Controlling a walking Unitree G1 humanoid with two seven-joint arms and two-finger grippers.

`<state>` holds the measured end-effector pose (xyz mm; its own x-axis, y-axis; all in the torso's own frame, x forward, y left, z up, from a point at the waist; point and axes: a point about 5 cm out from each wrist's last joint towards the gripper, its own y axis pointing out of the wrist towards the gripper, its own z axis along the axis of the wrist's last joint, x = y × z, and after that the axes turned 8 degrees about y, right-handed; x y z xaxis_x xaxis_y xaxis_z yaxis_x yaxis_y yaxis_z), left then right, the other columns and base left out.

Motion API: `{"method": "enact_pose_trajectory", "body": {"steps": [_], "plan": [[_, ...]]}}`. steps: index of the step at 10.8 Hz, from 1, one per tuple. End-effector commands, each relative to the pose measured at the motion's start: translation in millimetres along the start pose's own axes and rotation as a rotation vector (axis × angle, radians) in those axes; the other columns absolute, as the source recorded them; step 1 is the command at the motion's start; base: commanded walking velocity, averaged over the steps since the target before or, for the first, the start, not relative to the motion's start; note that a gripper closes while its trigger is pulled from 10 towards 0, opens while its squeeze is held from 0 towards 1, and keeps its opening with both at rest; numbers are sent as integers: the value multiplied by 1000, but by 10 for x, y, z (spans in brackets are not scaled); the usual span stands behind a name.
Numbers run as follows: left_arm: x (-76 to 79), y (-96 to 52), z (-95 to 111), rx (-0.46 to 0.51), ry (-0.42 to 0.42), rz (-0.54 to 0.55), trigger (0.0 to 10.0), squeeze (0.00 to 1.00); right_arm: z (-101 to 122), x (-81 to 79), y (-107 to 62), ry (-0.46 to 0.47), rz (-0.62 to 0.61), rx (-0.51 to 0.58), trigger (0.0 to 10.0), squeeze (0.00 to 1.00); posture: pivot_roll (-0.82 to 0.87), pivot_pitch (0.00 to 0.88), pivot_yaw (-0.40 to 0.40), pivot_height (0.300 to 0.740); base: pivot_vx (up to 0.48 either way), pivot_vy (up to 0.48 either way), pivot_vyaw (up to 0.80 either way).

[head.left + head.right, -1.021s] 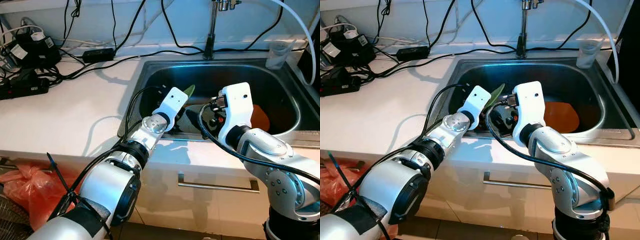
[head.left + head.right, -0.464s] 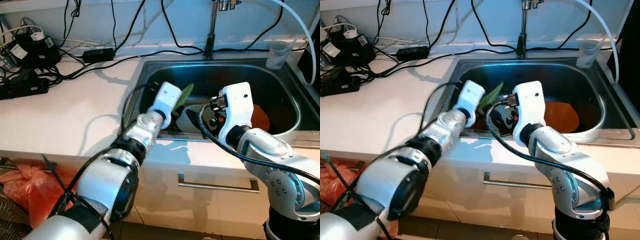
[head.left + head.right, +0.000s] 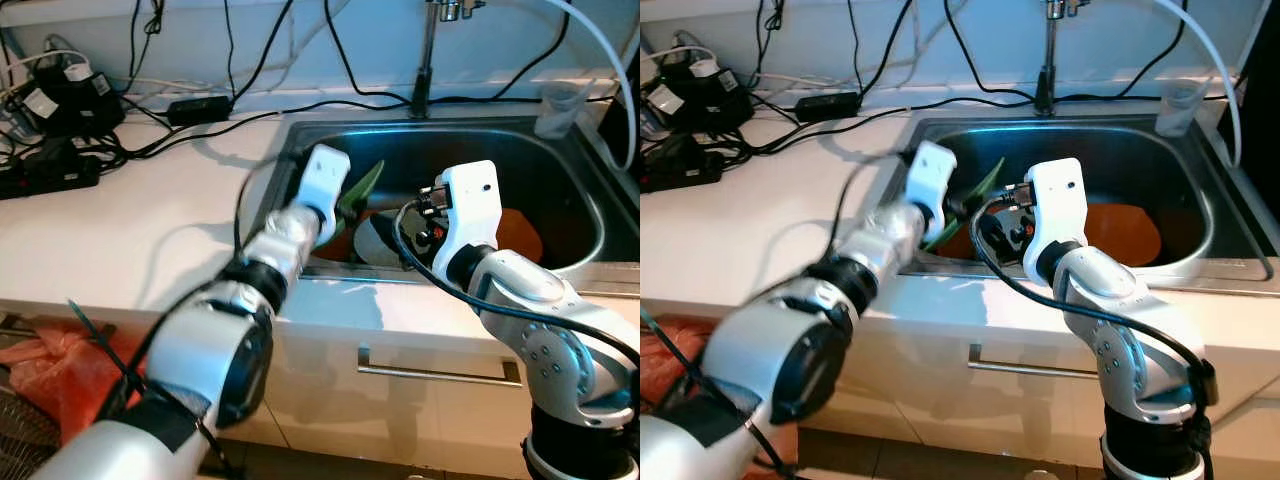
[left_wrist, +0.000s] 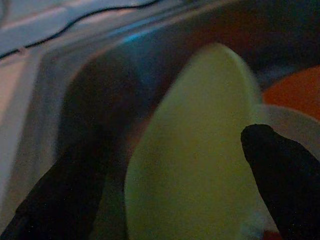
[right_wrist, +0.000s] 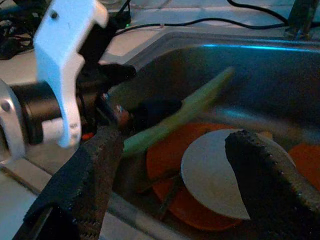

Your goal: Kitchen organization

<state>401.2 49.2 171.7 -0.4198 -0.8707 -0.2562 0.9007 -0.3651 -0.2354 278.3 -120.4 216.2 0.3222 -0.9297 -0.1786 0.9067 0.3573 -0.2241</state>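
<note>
The right gripper [image 5: 170, 165] hovers with fingers spread wide, empty, over a white plate [image 5: 215, 172] and orange plates [image 5: 167, 160] in the sink [image 3: 560, 262]. Beyond, the left gripper [image 4: 165, 170] is open by a tilted green plate [image 3: 358, 190] above the sink's left side.

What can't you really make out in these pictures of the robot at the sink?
- Left gripper: blurred by motion in both eye views.
- Green plate: its lower edge is cut off in the left wrist view.
- Orange plate: partly hidden behind the right arm.
- White plate: partly covered by a finger of the right gripper.
</note>
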Motion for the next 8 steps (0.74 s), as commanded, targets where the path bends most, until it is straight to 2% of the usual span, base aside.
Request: {"method": "enact_pose_trajectory", "body": {"steps": [1, 4, 8], "plan": [[-95, -5, 71, 4, -15, 15, 10000, 1000, 54, -40, 33, -12, 19, 22, 10000, 0, -321, 0, 147, 740, 0, 0, 0], [-103, -2, 131, 22, -31, 5, 10000, 1000, 86, -24, 95, -14, 19, 47, 10000, 0, -301, 0, 166, 740, 0, 0, 0], [-159, -16, 78, 15, -67, 17, 10000, 1000, 101, -9, 149, -17, 18, 71, 10000, 0, -296, 0, 176, 740, 0, 0, 0]]}}
